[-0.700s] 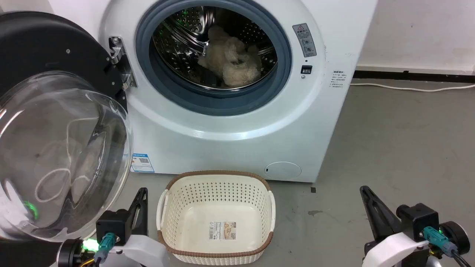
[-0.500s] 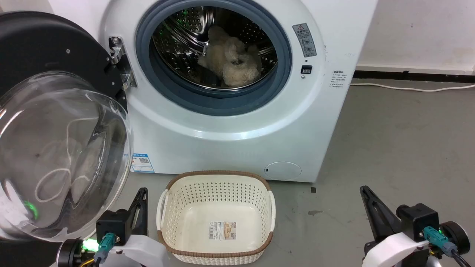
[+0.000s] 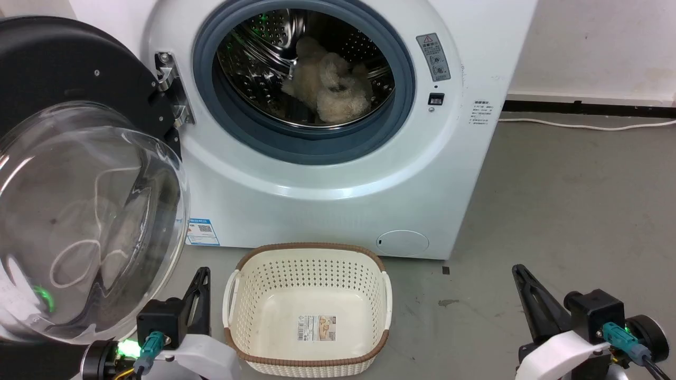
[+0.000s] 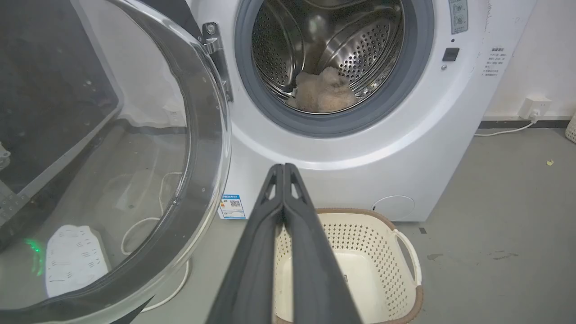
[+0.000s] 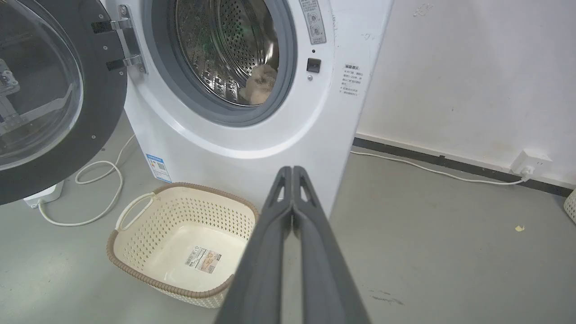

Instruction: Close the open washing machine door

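Black and glossy, the washing machine door (image 3: 79, 68) stands swung wide open to the robot's left of the drum opening. It hangs from a metal hinge (image 3: 170, 89), and its clear glass bowl bulges out into the room. The washing machine (image 3: 327, 211) itself is white, its grey rubber ring framing a steel perforated drum (image 3: 259, 47) with a fluffy beige bundle (image 3: 330, 89) lying inside. Low on its front are a blue label (image 3: 203, 232) and a small round cap (image 3: 402, 243).

On the grey floor (image 3: 560, 200) just before the machine sits a cream perforated basket (image 3: 311, 247) with a brown rim, holding nothing but a sticker on its bottom.

The left gripper (image 4: 283, 168) hangs low between the door and the basket, its two dark fingers pressed together on nothing, tips clear of the door. The right gripper (image 5: 292, 170) is well off to the other side, fingers likewise pinched together and empty. A white cable (image 5: 90, 202) loops on the floor under the door.
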Robot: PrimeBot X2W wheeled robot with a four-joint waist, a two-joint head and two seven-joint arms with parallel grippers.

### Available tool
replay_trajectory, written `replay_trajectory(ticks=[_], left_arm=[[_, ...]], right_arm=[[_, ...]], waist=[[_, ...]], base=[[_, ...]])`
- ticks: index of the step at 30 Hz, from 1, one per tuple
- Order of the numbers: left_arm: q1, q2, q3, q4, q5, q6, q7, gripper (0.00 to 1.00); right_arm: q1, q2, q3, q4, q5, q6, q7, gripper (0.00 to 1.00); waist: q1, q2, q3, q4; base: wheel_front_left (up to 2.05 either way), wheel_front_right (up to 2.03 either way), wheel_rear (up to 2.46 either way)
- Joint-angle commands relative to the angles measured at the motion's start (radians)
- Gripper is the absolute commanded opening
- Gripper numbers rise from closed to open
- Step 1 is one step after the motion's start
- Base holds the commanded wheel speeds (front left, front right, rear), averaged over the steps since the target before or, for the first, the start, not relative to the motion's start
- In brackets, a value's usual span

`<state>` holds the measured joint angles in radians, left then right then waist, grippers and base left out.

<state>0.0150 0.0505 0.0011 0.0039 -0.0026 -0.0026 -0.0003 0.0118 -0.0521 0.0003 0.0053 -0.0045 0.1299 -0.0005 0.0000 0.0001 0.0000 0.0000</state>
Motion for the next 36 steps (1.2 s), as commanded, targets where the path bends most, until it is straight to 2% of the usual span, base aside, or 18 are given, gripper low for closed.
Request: replay_trajectory(ticks=[1, 7, 8, 24, 36], left_arm=[[-0.015, 0.000, -0.001, -0.004, 0.003, 0.003, 0.000, 0.00], [-0.015, 0.000, -0.001, -0.004, 0.003, 0.003, 0.000, 0.00], [0.000, 0.000, 0.000, 0.000, 0.000, 0.000, 0.000, 1.00], [0.000, 0.000, -0.020, 0.005, 0.000, 0.006, -0.025, 1.00], [0.005, 0.007, -0.041, 0.011, -0.001, 0.010, -0.050, 1.00]], right_arm=[[-0.012, 0.002, 0.000, -0.005, 0.005, 0.001, 0.000, 0.00], [-0.012, 0.002, 0.000, -0.005, 0.005, 0.001, 0.000, 0.00], [0.000, 0.000, 0.000, 0.000, 0.000, 0.000, 0.000, 1.00], [0.013, -0.003, -0.006, -0.003, 0.018, 0.000, -0.025, 1.00], [0.031, -0.009, 0.006, -0.008, 0.027, 0.000, -0.050, 1.00]], waist=[[0.0000, -0.0001, 0.000, 0.000], [0.0000, -0.0001, 0.000, 0.000], [0.0000, -0.0001, 0.000, 0.000], [0.0000, -0.0001, -0.001, 0.008], [0.0000, -0.0001, -0.011, 0.067]], base=[[0.00, 0.00, 0.00], [0.00, 0.00, 0.00], [0.00, 0.00, 0.00], [0.00, 0.00, 0.00], [0.00, 0.00, 0.00]])
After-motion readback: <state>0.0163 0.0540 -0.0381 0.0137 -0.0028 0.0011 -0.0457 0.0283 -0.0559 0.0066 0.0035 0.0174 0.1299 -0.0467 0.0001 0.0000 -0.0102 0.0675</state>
